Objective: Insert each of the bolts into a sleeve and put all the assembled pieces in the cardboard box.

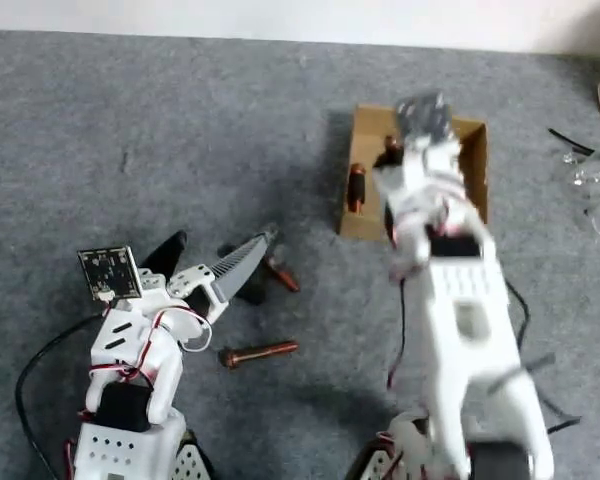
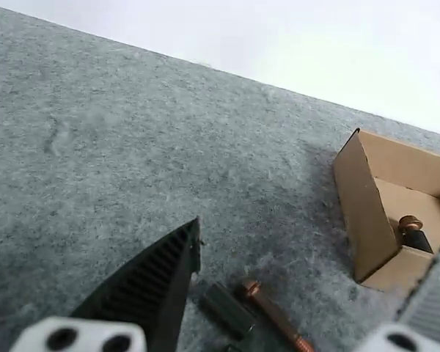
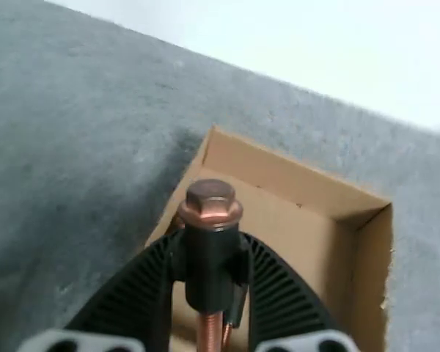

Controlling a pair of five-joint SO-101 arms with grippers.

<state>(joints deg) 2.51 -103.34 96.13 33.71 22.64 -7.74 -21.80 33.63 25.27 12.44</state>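
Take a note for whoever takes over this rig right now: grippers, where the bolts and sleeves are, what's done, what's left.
Right gripper: shut on a sleeved bolt, above the cardboard box.
Left gripper: open, close to a loose sleeve and a bare bolt on the table.
A second bare bolt lies nearer the arm bases.
Done: two assembled pieces in the box.
Left: release the held piece, sleeve both loose bolts, box them.

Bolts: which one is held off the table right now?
The bolt in the black sleeve, clamped in the right gripper over the cardboard box. Two other bolts lie on the grey mat, and two sleeved pieces lie inside the box.
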